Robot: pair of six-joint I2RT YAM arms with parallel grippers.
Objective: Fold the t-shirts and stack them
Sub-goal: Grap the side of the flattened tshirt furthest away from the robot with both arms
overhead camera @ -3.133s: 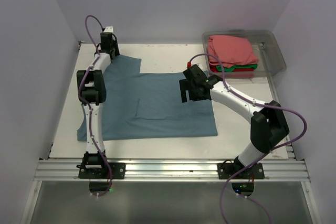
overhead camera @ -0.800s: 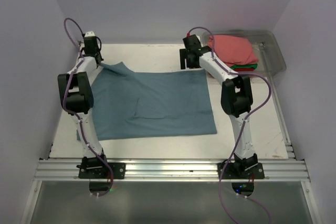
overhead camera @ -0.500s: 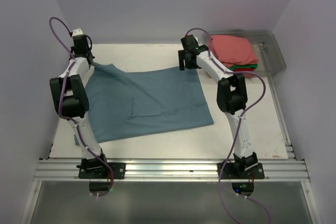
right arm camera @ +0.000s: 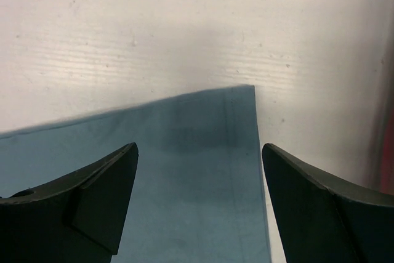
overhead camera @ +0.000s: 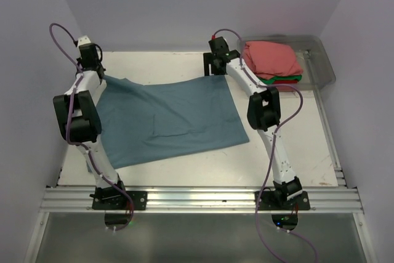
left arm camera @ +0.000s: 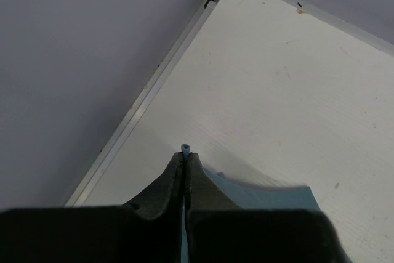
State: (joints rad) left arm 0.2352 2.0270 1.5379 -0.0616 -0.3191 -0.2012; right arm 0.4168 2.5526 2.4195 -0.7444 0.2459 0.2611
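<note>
While the left gripper point(overhead camera: 93, 68) pinches its far-left corner, the dusty slate-blue cotton t-shirt point(overhead camera: 166, 121) lies spread on the white table point(overhead camera: 166, 63).

From the top camera, the shirt sits skewed across the table's middle, one corner reaching up to the left gripper. The right gripper point(overhead camera: 215, 67) hangs over the far-right corner. A stack of folded salmon-pink, green and red tees point(overhead camera: 271, 58) rests in the clear plastic bin point(overhead camera: 325, 60) at the far right. On the left wrist camera, the left gripper point(left arm camera: 184, 155) is pressed together on a small nub of blue fabric. On the right wrist camera, the right gripper point(right arm camera: 198, 147) is spread wide, jaws either side of the shirt's hemmed corner point(right arm camera: 234, 109), gripping nothing. The cloth looks light, limp and quick to wrinkle or drag, so it is probably best held right at the corners, on the hem.
</note>
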